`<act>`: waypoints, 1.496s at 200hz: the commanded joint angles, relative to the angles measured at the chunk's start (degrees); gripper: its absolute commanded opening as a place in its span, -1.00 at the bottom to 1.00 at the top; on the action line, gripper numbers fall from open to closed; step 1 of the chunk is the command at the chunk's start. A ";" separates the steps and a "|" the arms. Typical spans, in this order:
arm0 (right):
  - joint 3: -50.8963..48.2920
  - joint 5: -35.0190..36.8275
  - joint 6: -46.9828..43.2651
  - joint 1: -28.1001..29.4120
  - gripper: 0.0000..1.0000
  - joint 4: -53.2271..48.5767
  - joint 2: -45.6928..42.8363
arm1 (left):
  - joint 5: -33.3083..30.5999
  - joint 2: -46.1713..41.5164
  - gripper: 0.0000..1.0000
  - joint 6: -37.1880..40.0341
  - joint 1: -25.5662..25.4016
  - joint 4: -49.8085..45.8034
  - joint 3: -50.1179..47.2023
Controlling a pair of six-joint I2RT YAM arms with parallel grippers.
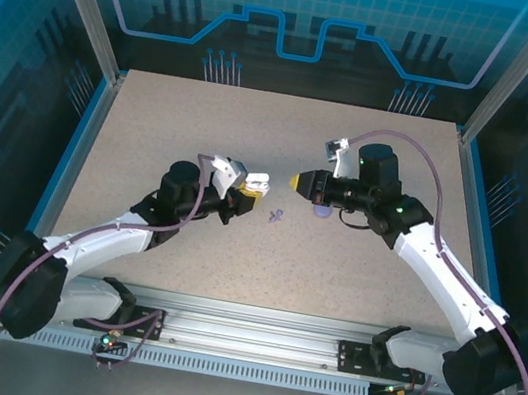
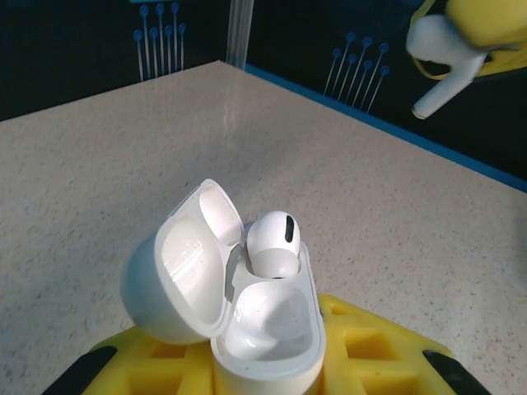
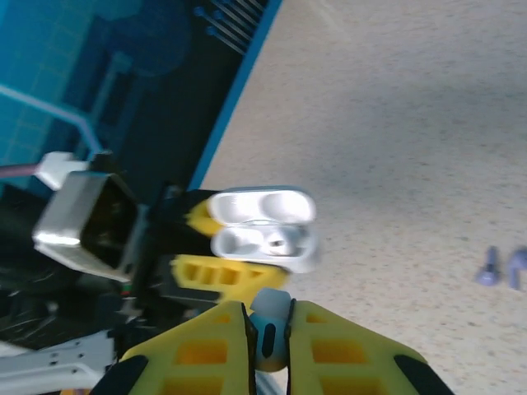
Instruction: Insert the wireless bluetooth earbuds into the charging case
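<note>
The white charging case point(image 2: 268, 329) stands open in my left gripper point(image 2: 268, 374), which is shut on its base, with the lid point(image 2: 177, 271) swung to the left. One white earbud point(image 2: 273, 240) sits in the far slot; the near slot is empty. My right gripper point(image 3: 270, 325) is shut on a second earbud point(image 3: 270, 317), held in the air just right of the case point(image 3: 263, 230). From the top view the right gripper point(image 1: 296, 180) points at the case point(image 1: 257, 183) across a small gap. In the left wrist view that held earbud point(image 2: 440, 62) hangs at the upper right.
Two small lavender pieces point(image 1: 277, 216) lie on the speckled table point(image 1: 261, 278) below the gap between the grippers; they also show in the right wrist view point(image 3: 490, 267). A flat purple disc point(image 1: 322, 211) lies under the right wrist. Blue walls ring the table.
</note>
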 commanded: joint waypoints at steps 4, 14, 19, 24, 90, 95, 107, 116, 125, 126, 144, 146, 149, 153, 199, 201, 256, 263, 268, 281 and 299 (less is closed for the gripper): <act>2.07 0.10 5.01 2.97 -0.79 4.81 -1.25 | 1.74 1.16 -0.84 1.30 -1.69 7.97 2.16; 2.67 0.86 5.43 4.27 -0.78 5.36 -1.33 | 1.19 1.45 -0.84 1.91 -2.45 8.54 2.65; 2.93 1.08 5.70 4.77 -0.78 5.69 -1.33 | 0.95 1.60 -0.84 2.32 -2.70 8.60 2.91; 3.20 1.22 5.94 5.28 -0.78 6.09 -1.25 | 0.70 1.65 -0.84 2.59 -2.94 8.68 3.21; 5.61 1.62 6.83 9.37 -0.78 8.56 1.26 | 0.45 0.90 -0.84 3.03 -4.61 9.85 4.65; 5.67 1.64 6.73 9.47 -0.78 8.53 1.39 | 0.39 0.67 -0.84 3.06 -4.64 9.90 4.69; 5.90 1.94 6.62 9.68 -0.78 8.64 1.78 | 0.17 0.10 -0.84 3.11 -4.86 9.79 4.82; 6.07 2.27 6.46 9.88 -0.78 8.52 2.00 | 0.12 -0.31 -0.85 3.11 -4.99 9.52 4.99; 6.24 2.90 6.18 10.05 -0.79 8.22 2.18 | 0.21 -0.67 -0.84 3.12 -4.92 9.36 5.04; 6.25 2.99 6.19 10.07 -0.79 8.21 2.19 | 0.21 -0.65 -0.84 3.12 -4.91 9.34 5.04; 6.14 4.13 5.77 10.35 -0.78 8.44 2.10 | 0.21 -1.24 -0.85 3.08 -4.94 8.97 5.04; 6.16 4.24 5.67 10.42 -0.78 8.35 2.08 | 0.21 -1.29 -0.85 3.11 -4.94 8.90 5.04; 6.30 4.41 5.59 10.49 -0.78 8.19 2.16 | 0.21 -1.40 -0.84 3.11 -4.92 8.88 5.04; 6.38 4.67 5.37 10.53 -0.78 7.90 2.23 | 0.10 -1.50 -0.84 3.12 -4.98 8.81 4.95; 7.04 5.87 4.40 11.02 -0.78 6.71 3.15 | 0.39 -2.63 -0.84 3.12 -5.07 8.74 4.34; 7.04 5.88 4.38 11.01 -0.78 6.65 3.22 | 0.39 -2.65 -0.84 3.12 -5.03 8.71 4.34; 7.90 5.71 4.00 11.06 -0.78 5.45 4.08 | -0.14 -3.61 -0.84 3.60 -5.08 8.07 4.07; 7.92 5.95 3.83 11.06 -0.79 5.09 4.05 | -0.22 -3.70 -0.84 3.64 -5.16 8.07 4.12; 7.99 6.10 3.75 11.02 -0.78 4.90 4.08 | -0.33 -3.71 -0.84 3.59 -5.15 8.05 4.07; 8.01 6.41 3.53 11.06 -0.78 4.44 3.88 | -0.65 -3.79 -0.84 3.69 -5.15 7.96 4.03; 8.14 6.66 3.38 11.04 -0.79 4.10 3.69 | -1.81 -3.94 -0.84 3.96 -5.08 7.54 4.07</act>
